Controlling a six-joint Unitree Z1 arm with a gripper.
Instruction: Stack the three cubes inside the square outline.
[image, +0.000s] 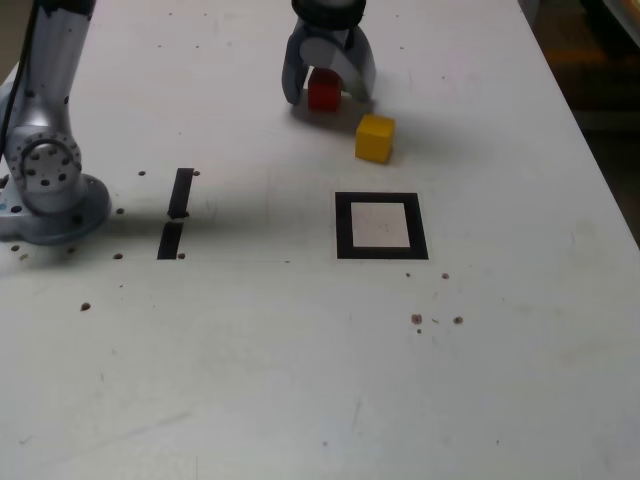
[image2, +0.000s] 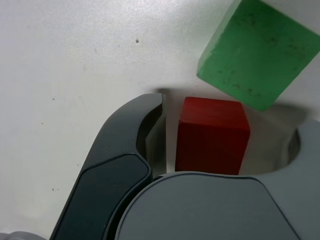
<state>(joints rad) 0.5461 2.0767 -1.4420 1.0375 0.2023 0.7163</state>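
The open gripper (image2: 227, 135) straddles the red cube (image2: 212, 137) on the white table (image: 230, 370), its jaws apart on either side. The green cube (image2: 260, 55) lies near the red one in the wrist view. In the exterior view, the yellow cube (image: 375, 138) sits between the gripper and the black square outline (image: 382, 253).

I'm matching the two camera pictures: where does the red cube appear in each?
Exterior view: the red cube, upper middle, between the gripper's fingers.
Wrist view: the red cube, right of the picture's centre, next to the green cube.
Shared landmark: the fingers on either side of it.
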